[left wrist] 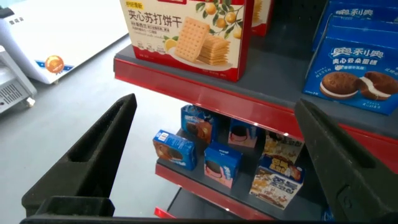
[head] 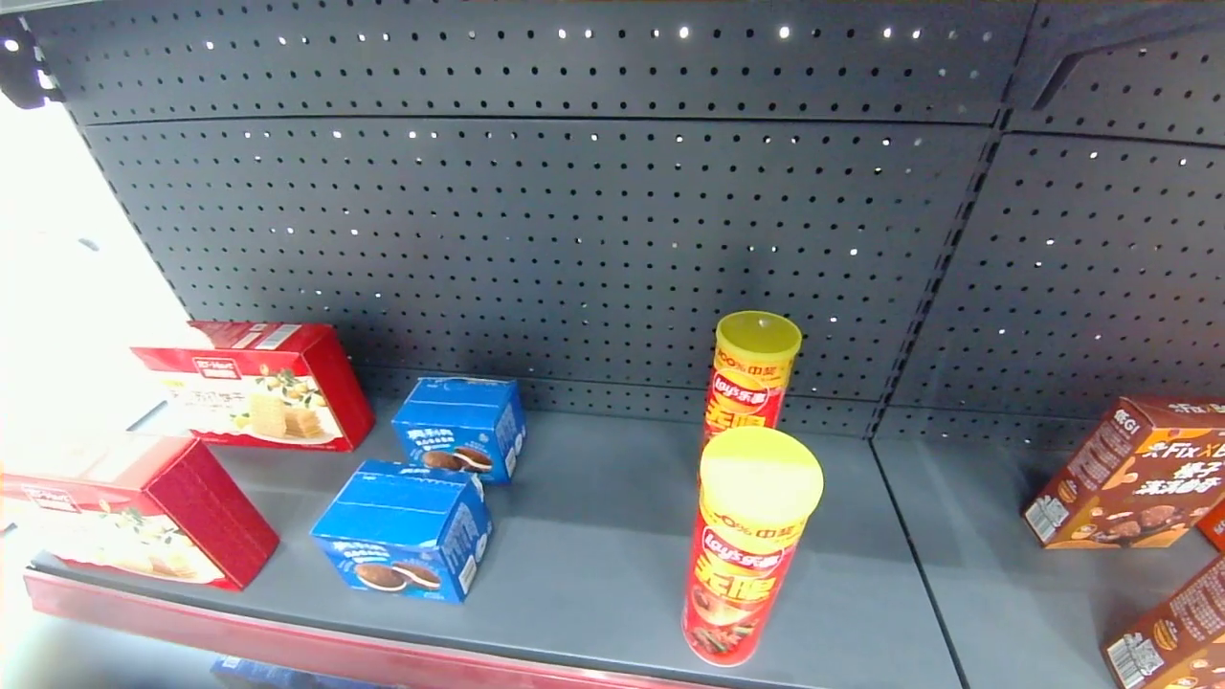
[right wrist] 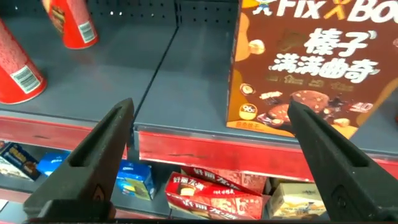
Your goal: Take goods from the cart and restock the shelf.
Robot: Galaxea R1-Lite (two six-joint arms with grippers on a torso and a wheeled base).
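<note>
On the grey shelf (head: 593,565) stand two red chip cans with yellow lids, one at the front (head: 748,547) and one behind it (head: 749,376). Two blue cookie boxes (head: 407,529) (head: 461,428) sit left of them, and two red cracker boxes (head: 256,383) (head: 134,512) are at the far left. Brown cookie boxes (head: 1124,474) stand on the right bay. My left gripper (left wrist: 214,168) hangs open and empty in front of the shelf edge, below a red cracker box (left wrist: 186,34). My right gripper (right wrist: 211,168) is open and empty, facing a brown box (right wrist: 305,68).
A red price rail (head: 287,641) runs along the shelf's front edge. Dark pegboard (head: 536,211) backs the shelf. A lower shelf holds small blue cookie packs (left wrist: 211,155) and red packets (right wrist: 211,190). Free shelf room lies between the blue boxes and the cans.
</note>
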